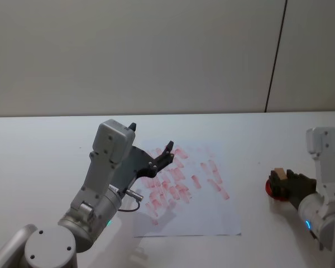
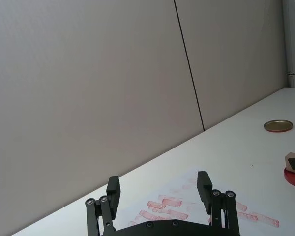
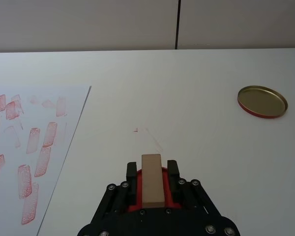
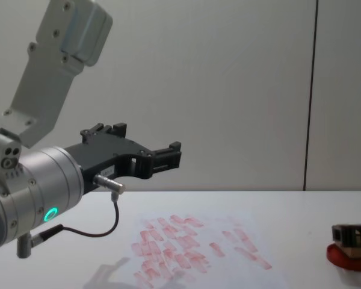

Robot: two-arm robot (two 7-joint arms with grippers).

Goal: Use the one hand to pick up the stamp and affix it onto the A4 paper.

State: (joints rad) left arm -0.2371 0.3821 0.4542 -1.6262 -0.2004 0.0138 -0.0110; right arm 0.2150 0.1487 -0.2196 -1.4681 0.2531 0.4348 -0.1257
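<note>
The stamp, a tan wooden block, is between the closing black fingers of my right gripper, on the arm with the blue ring at the table's right side. In the head view the stamp and right gripper are directly over the round red ink pad; whether the stamp touches the pad I cannot tell. The A4 paper, covered with red stamp marks, lies at the table's middle, left of the pad. My left gripper, on the arm with the green ring, hangs open and raised above the paper's left part.
A round gold lid lies on the white table beyond the ink pad, towards the wall. Bare table stretches between the paper's right edge and the pad. The raised left arm overhangs the paper's left side.
</note>
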